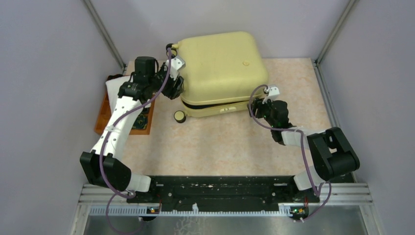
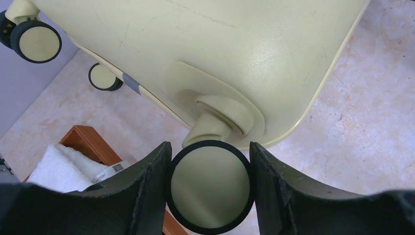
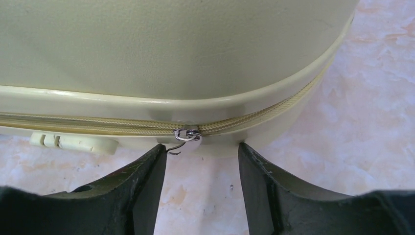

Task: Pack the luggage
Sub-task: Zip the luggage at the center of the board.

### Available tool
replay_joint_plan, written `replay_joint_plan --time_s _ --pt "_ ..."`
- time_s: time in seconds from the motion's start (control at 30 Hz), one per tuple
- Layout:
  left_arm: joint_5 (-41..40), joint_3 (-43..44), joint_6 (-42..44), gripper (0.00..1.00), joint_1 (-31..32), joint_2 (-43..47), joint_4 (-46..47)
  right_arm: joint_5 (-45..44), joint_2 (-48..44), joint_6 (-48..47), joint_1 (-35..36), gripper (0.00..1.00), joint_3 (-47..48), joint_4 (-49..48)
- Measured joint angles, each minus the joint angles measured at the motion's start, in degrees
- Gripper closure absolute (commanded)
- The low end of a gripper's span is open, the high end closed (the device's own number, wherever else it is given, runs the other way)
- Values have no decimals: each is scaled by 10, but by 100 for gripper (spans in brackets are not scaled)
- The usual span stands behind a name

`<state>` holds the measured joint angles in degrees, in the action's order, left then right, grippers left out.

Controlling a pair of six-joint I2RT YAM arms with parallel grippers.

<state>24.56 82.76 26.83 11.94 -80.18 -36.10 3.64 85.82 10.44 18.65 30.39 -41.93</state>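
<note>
The pale yellow luggage (image 1: pixel 220 68) lies flat at the back of the table, lid down, with a dark gap along its near edge. My left gripper (image 1: pixel 173 90) is at its left corner, shut on one black-rimmed cream wheel (image 2: pixel 210 188); both fingers touch the wheel's rim in the left wrist view, where that gripper (image 2: pixel 209 146) sits just under the luggage (image 2: pixel 205 44). My right gripper (image 1: pixel 262 105) is at the near right corner. In the right wrist view it (image 3: pixel 201 147) stands open just below the metal zipper slider (image 3: pixel 188 134) on the luggage (image 3: pixel 171 49); the slider's pull is between its fingertips, not yet gripped.
A wooden tray (image 1: pixel 105 115) holding a white towel (image 2: pixel 61 171) sits left of the luggage, under my left arm. Another wheel (image 1: pixel 180 116) sticks out at the near left corner. A small cream latch (image 3: pixel 73 142) lies left of the slider. Grey walls close in both sides.
</note>
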Motion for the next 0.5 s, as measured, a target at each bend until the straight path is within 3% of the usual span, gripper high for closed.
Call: replay_joint_plan --time_s 0.17,0.37,0.5 --pt "0 0 1 100 0 0 -1 -5 2 -11 -1 57 0 0" --pt "0 0 2 100 0 0 0 -10 6 -24 -4 80 0 0" --pt "-2 0 2 100 0 0 0 -6 6 -23 -5 79 0 2"
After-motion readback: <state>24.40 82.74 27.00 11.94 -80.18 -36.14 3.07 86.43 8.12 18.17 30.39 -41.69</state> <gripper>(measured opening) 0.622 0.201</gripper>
